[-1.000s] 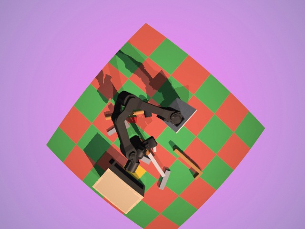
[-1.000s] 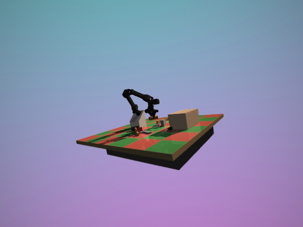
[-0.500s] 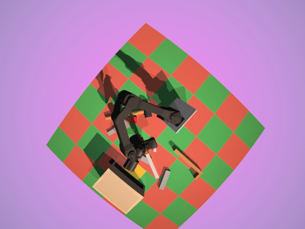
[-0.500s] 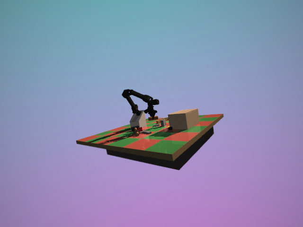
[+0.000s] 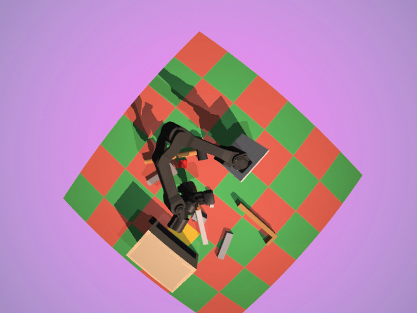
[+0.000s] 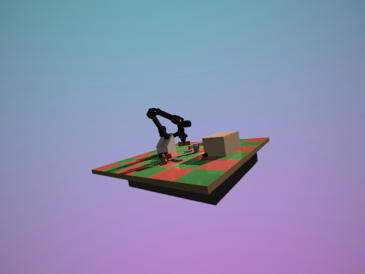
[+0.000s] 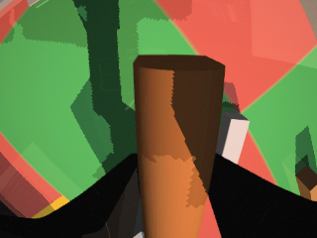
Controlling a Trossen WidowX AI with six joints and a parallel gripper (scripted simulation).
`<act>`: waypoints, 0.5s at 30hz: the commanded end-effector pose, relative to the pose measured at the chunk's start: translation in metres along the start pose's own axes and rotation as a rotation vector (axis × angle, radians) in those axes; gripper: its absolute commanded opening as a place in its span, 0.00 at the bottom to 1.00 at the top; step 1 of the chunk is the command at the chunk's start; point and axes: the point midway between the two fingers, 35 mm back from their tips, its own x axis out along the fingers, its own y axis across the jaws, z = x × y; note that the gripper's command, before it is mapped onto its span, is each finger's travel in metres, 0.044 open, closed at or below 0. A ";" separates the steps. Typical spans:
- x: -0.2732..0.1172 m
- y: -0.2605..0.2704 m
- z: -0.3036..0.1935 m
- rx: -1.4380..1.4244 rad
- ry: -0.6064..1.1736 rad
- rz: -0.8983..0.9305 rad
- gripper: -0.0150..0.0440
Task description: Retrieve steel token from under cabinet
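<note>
The black gripper (image 5: 197, 205) (image 6: 183, 142) (image 7: 172, 162) is holding its fingers partly open around an orange-brown, rod-like handle (image 7: 168, 124), whose long axis is running up and down the wrist view, blunt end upward. From the gripper, a slim, pale bar (image 5: 202, 227) is pointing down and slightly right in the top view, beside the flat yellow marked area (image 5: 190, 234). The tan-topped cabinet (image 5: 161, 261) (image 6: 219, 144) is standing behind that area; the steel token's position and direction cannot be told.
</note>
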 end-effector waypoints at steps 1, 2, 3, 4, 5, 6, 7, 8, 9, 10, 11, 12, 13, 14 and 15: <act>-0.001 0.001 0.000 0.060 0.010 0.009 0.25; -0.001 0.001 0.001 0.073 0.010 0.009 0.25; 0.000 0.002 0.001 0.086 0.010 0.010 0.25; 0.000 0.002 0.002 0.099 0.010 0.010 0.25; 0.000 0.002 0.002 0.111 0.010 0.011 0.25; 0.001 0.002 0.003 0.124 0.010 0.011 0.25; 0.001 0.002 0.003 0.137 0.010 0.012 0.25; 0.002 0.002 0.004 0.150 0.010 0.012 0.25; 0.002 0.003 0.004 0.163 0.009 0.013 0.25; 0.002 0.003 0.005 0.176 0.009 0.013 0.25; 0.003 0.003 0.006 0.190 0.009 0.014 0.25; 0.003 0.003 0.006 0.203 0.009 0.014 0.25; 0.004 0.003 0.007 0.217 0.009 0.014 0.25; 0.004 0.003 0.007 0.230 0.009 0.015 0.25; 0.005 0.004 0.008 0.244 0.009 0.015 0.25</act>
